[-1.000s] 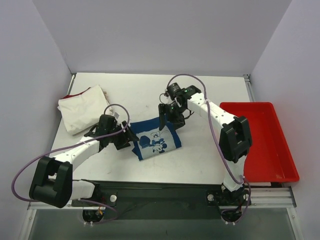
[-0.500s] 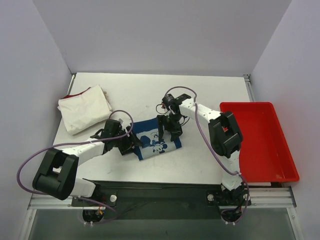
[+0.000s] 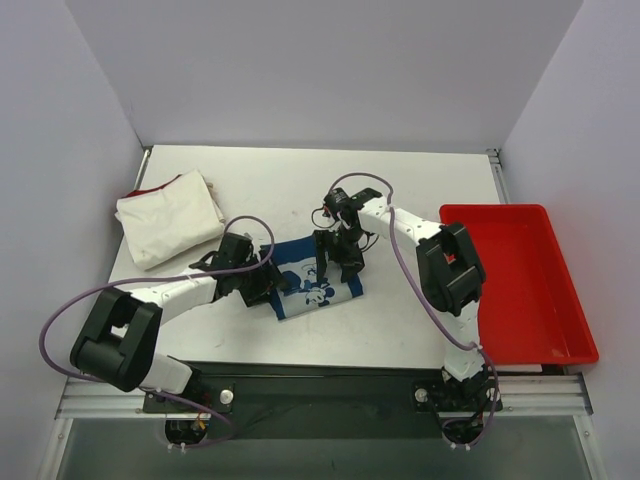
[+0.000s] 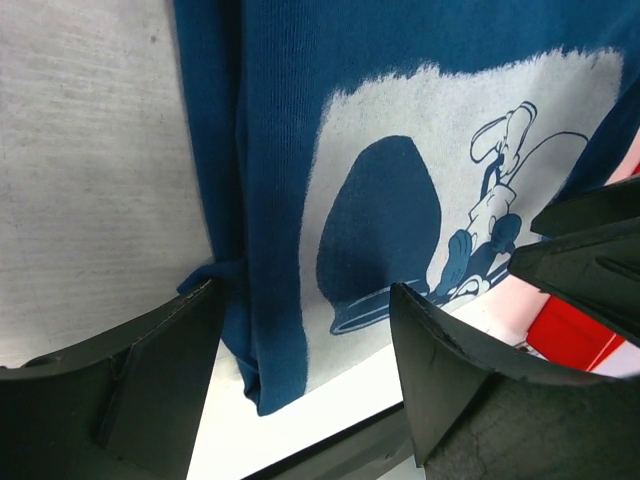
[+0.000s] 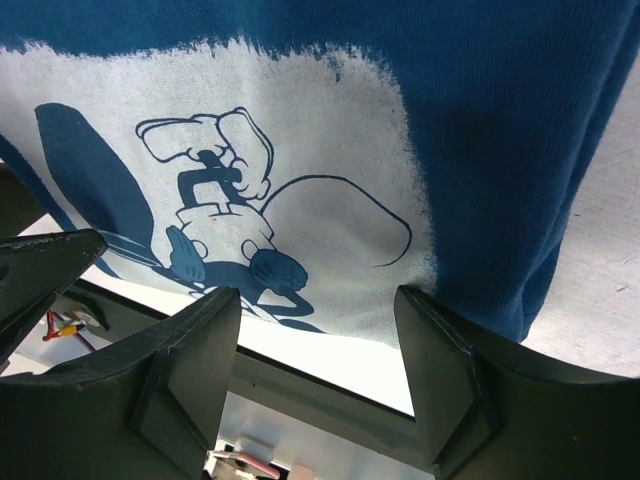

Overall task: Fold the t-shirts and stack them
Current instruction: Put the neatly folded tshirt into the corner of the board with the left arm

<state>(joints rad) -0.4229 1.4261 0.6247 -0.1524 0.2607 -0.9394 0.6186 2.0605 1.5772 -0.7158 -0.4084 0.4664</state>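
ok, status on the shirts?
Both open: left hand at blue shirt edge, right hand above it. Blue shirt folded, unstacked; white shirt back left. Nothing blocking.

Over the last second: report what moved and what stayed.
The left gripper slid right to the blue t-shirt; the right gripper came nearer the bases, over its print. Both are open, gripping nothing. That shirt, the white t-shirt and the red tray stayed put.

Top camera looks down from high, wrist cameras close, sharing blue t-shirt (image 3: 312,285)

blue t-shirt (image 4: 270,130) cropped, print (image 4: 440,110) too (wrist views)
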